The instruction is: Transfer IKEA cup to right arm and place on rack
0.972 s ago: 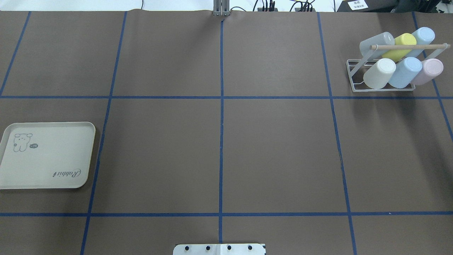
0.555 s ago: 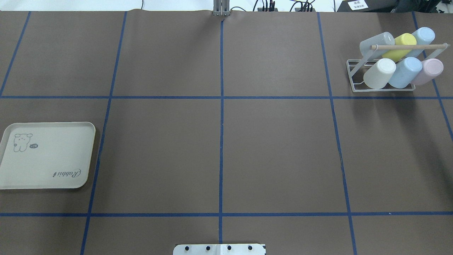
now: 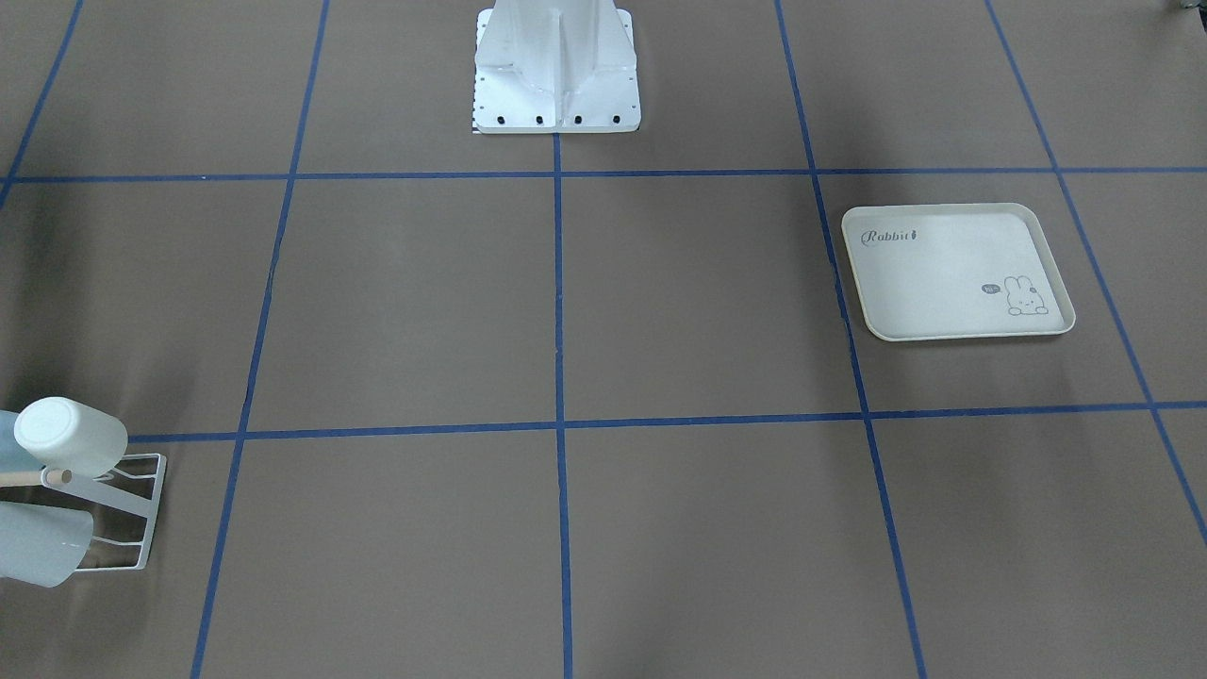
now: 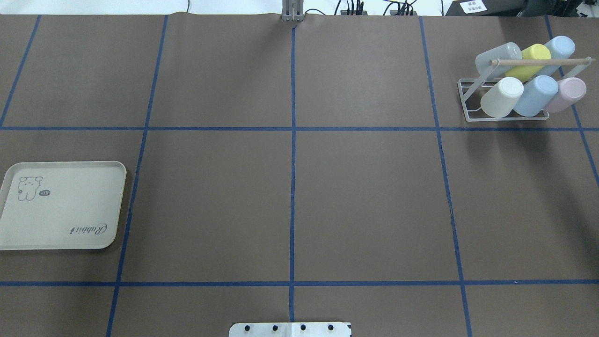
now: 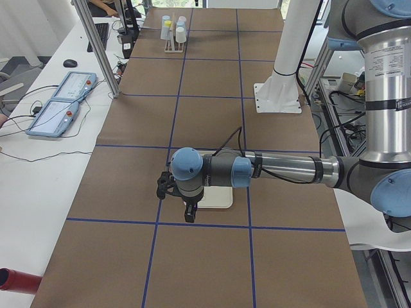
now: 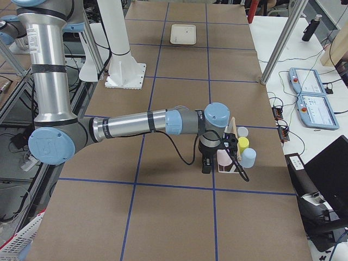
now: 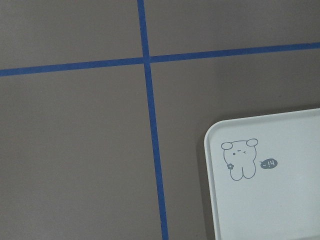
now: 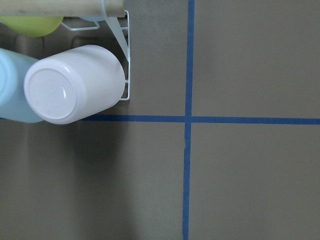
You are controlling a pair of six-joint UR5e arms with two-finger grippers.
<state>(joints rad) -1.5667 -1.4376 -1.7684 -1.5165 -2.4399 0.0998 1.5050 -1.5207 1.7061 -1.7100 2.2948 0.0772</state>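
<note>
The overhead view shows six cups (image 4: pixel 501 97) filling the rack (image 4: pixel 538 61) at the table's far right corner. Only the side views show the right gripper (image 6: pixel 205 165) beside the rack and the left gripper (image 5: pixel 189 215) above the tray's (image 4: pixel 61 220) edge. I cannot tell how wide either one's jaws stand.

Rack (image 4: pixel 505 119): far right corner of the table (image 4: pixel 365 201), bearing six cups (image 4: pixel 503 97) tilted in two rows, apparently three in front and three behind, with the dowel (image 4: pixel 543 61) across the back row. Tray (image 4: pixel 70 210): left edge, nearer the robot, well apart from the rack. Base plate (image 4: pixel 290 329): middle of the near edge.
</note>
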